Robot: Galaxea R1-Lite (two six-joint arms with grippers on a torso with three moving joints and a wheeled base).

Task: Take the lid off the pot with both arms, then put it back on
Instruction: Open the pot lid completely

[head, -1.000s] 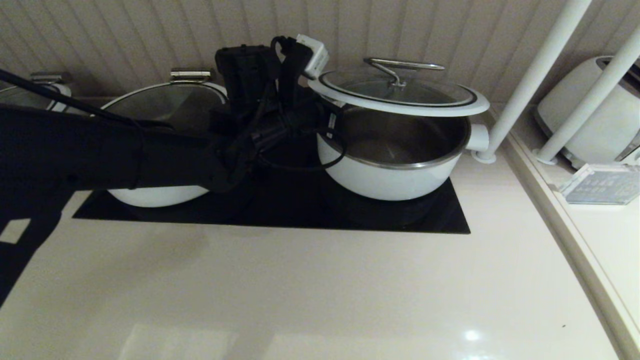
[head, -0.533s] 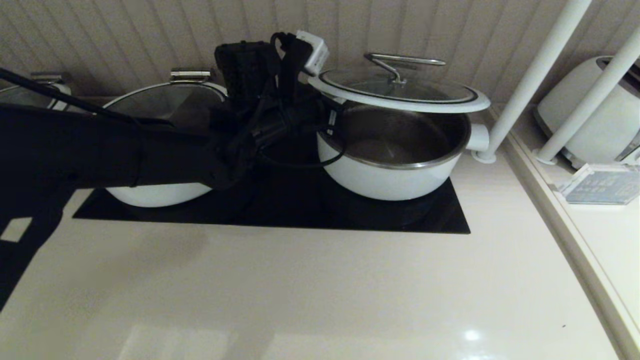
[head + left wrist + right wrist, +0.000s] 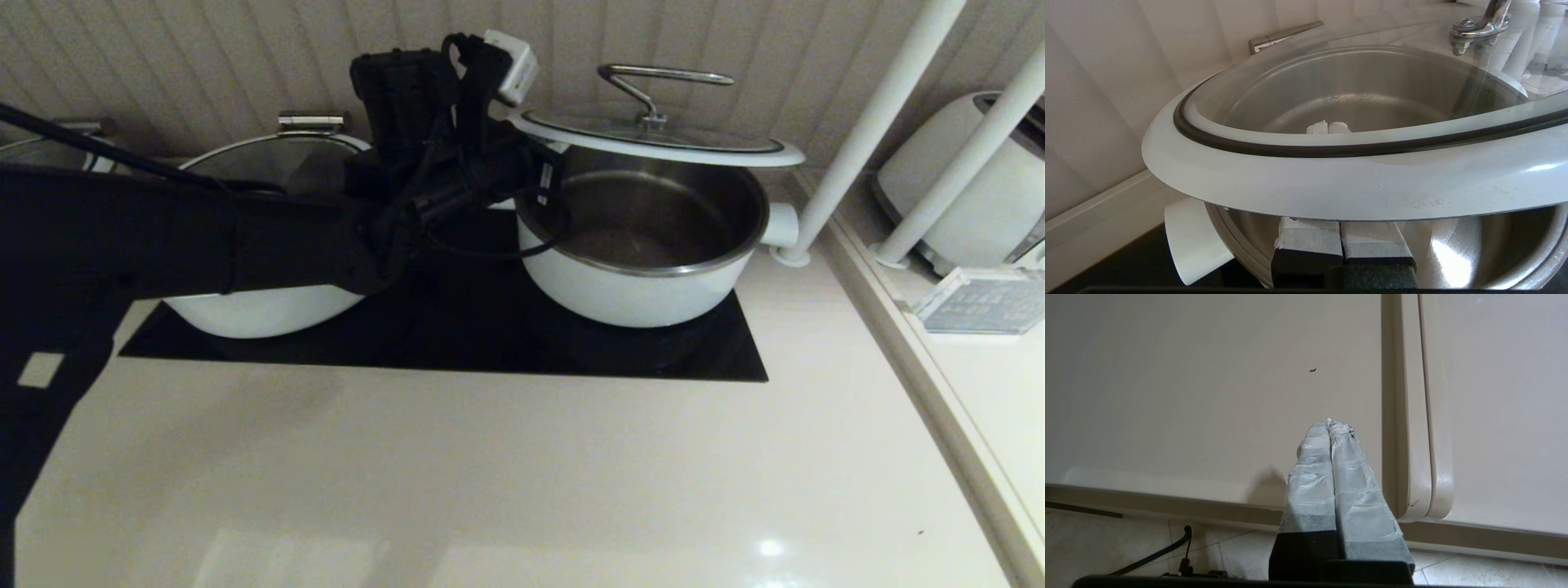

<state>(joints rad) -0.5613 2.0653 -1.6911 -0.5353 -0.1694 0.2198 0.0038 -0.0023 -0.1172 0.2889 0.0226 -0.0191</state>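
Left gripper (image 3: 1342,241) under the lid (image 3: 653,139), fingers together, lid raised above the pot (image 3: 645,245), right gripper (image 3: 1329,428) closed, empty, off the counter's edge.

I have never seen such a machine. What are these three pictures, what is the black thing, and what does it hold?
It is a robot with two black arms, each ending in jaws. The wide picture comes from a camera on its head. The other two come from cameras on its wrists, looking along the jaws.

On the pale counter lies a black cooktop with two white pots. The left gripper reaches in from the left with its jaws shut and slid under the rim of the lid. The lid rests on them, raised above the pot, so the steel inside shows. The other pot has its glass lid on.

The right gripper, jaws shut and empty, hangs by the counter's edge, outside the head view.
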